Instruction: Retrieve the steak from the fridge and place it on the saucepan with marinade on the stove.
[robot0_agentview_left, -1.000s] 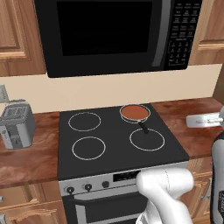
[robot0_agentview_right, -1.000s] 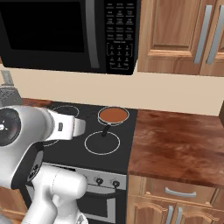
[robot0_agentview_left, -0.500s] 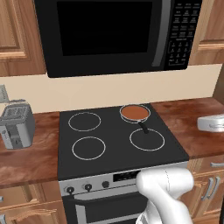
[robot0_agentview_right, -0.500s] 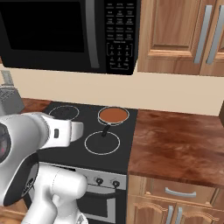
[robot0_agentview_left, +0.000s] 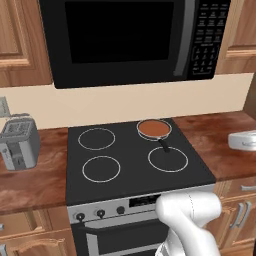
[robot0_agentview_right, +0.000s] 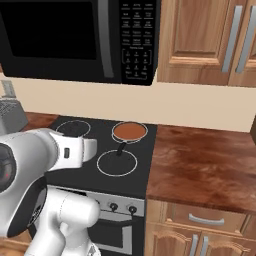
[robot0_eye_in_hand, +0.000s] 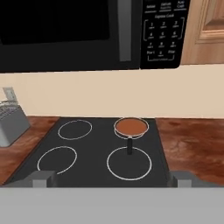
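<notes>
Saucepan sat on the stove's back right ring, marinade filling it, its dark handle pointing toward the front ring. I saw my claw empty, its fingertips spread wide apart, facing the cooktop below the microwave.

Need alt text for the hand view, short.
A saucepan of reddish-brown marinade sits on the back right burner of a black stove, handle toward the camera. A black microwave hangs above; a toaster stands left.

A black microwave hangs above; a toaster (grey) sits left.
</notes>
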